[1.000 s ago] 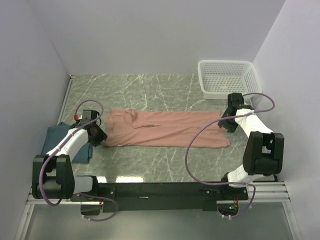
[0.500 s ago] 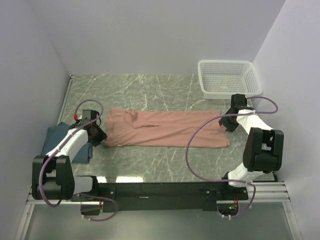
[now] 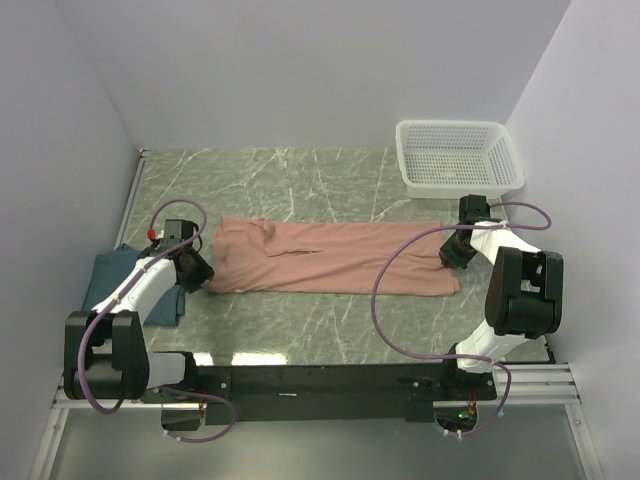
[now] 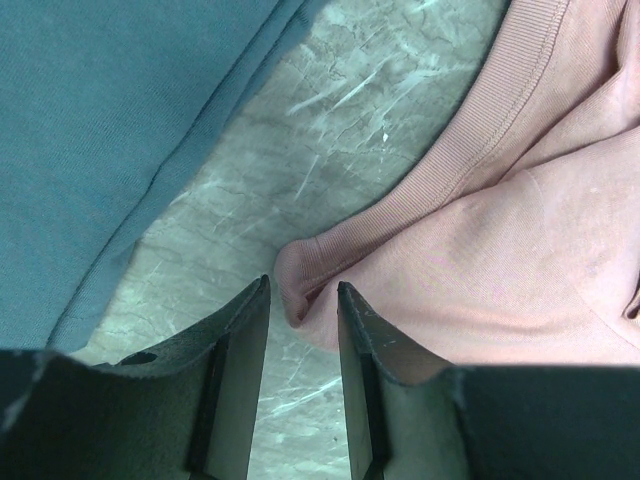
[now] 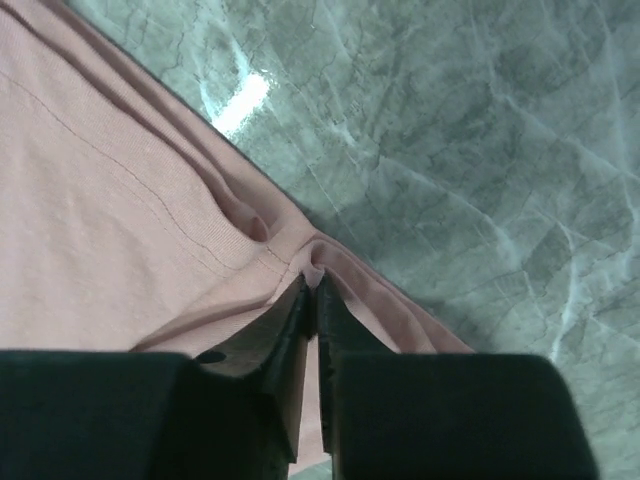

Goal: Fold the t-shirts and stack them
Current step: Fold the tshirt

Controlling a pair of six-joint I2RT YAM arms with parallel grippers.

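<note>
The salmon-pink t-shirt (image 3: pixel 330 258) lies folded into a long strip across the middle of the table. My right gripper (image 3: pixel 452 250) is at its right end and is shut on a pinch of pink hem (image 5: pixel 318 262). My left gripper (image 3: pixel 198 270) is at the strip's left end. Its jaws are open around a fold of the pink ribbed edge (image 4: pixel 300 290), with a gap on both sides. The dark teal-blue t-shirt (image 3: pixel 115 275) lies folded at the far left, partly under my left arm; it fills the upper left of the left wrist view (image 4: pixel 110 120).
A white mesh basket (image 3: pixel 458 157) stands at the back right, just beyond my right gripper. Purple-grey walls close in the left, back and right. The marble table top (image 3: pixel 300 180) shows behind and in front of the shirt.
My right gripper has moved slightly left and down at the shirt's right end. The left arm and both shirts have not visibly moved.
</note>
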